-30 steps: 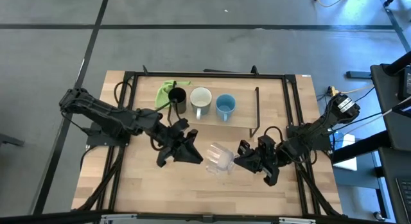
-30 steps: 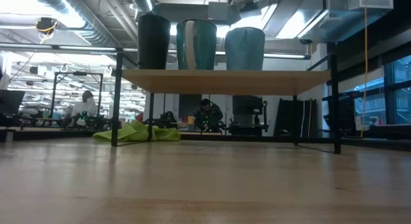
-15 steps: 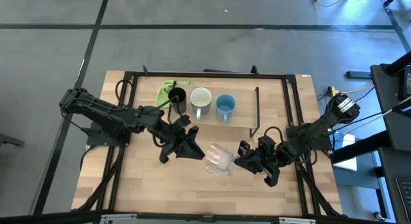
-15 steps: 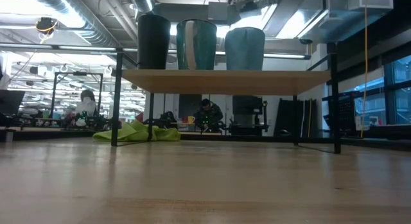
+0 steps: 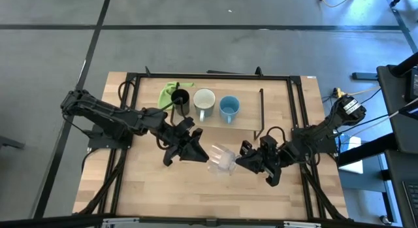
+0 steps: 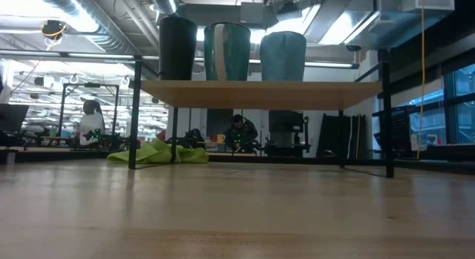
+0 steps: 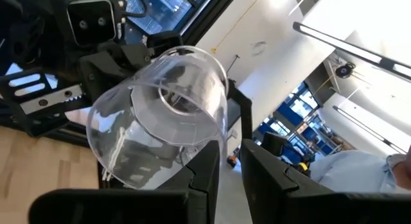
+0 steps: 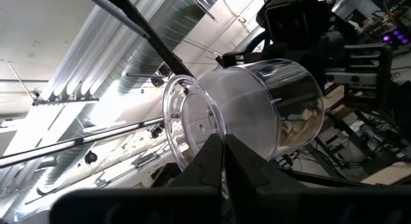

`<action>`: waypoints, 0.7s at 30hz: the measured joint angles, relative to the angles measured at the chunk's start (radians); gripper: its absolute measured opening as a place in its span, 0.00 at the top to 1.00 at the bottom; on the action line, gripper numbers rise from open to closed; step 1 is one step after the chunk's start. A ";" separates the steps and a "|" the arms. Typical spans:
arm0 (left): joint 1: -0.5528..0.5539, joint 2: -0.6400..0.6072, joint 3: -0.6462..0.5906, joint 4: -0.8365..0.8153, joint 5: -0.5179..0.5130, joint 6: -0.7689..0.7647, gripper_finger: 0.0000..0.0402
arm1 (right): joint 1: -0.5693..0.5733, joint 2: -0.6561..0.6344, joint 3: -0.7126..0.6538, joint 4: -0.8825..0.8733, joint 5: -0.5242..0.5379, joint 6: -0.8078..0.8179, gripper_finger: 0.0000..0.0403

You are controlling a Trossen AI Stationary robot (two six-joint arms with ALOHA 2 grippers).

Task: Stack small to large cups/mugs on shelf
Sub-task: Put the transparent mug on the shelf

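Grey concrete floor surrounds the wooden bench (image 5: 163, 189) (image 5: 274, 107), and at centre frame both arms meet over one item; the clear cup (image 5: 222, 161) hangs tilted in mid-air between them, just below the shelf in the high view. Left gripper (image 5: 196, 152) comes in from the left, right gripper (image 5: 247, 160) from the right; only the right fingers are closed on the cup's rim, the left ones part open beside it, so this looks like a handover with only the right holding. On the shelf, upper centre, the black cup (image 5: 181, 99), white mug (image 5: 204, 100) and light blue mug (image 5: 229, 108) stand in a row; the green cloth (image 5: 168, 92) lies at its left end.

Risk, as I judge it: thin slick plastic pinched at the rim could pop free if the right side lets go early; once both hold, pulling against each other could crack or twist it.

Against half a second ago, the right gripper has crept slightly up and left in the high view, and the cup with it; the left barely shifts.
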 joint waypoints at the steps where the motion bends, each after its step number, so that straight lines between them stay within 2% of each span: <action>1: 0.000 0.002 0.000 -0.002 0.000 0.000 0.85 | -0.004 0.000 0.000 -0.007 -0.002 0.006 0.97; 21: 0.006 0.020 0.000 0.008 0.023 0.033 0.88 | -0.023 0.000 0.000 -0.055 0.003 0.028 0.96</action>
